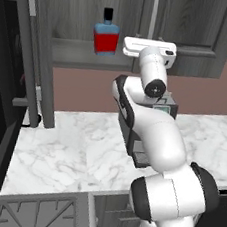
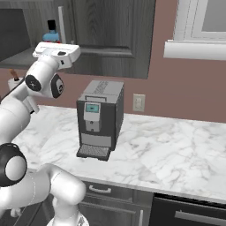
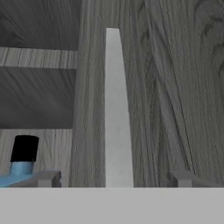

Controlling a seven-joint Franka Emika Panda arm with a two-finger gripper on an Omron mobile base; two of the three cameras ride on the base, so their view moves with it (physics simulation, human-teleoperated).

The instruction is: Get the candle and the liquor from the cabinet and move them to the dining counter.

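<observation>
The liquor point(image 1: 106, 36), a red and blue bottle with a black cap, stands on the shelf of the open left half of the dark grey cabinet point(image 1: 197, 25). My gripper point(image 1: 150, 41) is raised to the right of the bottle, in front of the closed right door. In the hand view the door's silver bar handle point(image 3: 116, 109) runs up between my open fingertips point(image 3: 48, 178), with the bottle's cap and neck point(image 3: 22, 159) at lower left. From the right, the gripper point(image 2: 56, 47) sits just below the handle point(image 2: 61, 24). The candle and the dining counter are out of view.
A grey coffee machine point(image 2: 99, 119) stands on the marble worktop point(image 1: 71, 145) under the cabinet, behind my arm. The opened left door point(image 1: 40, 51) juts out at the left. A white pot with a brownish stick point(image 2: 14, 80) sits far left. A window sill point(image 2: 194, 48) lies to the right.
</observation>
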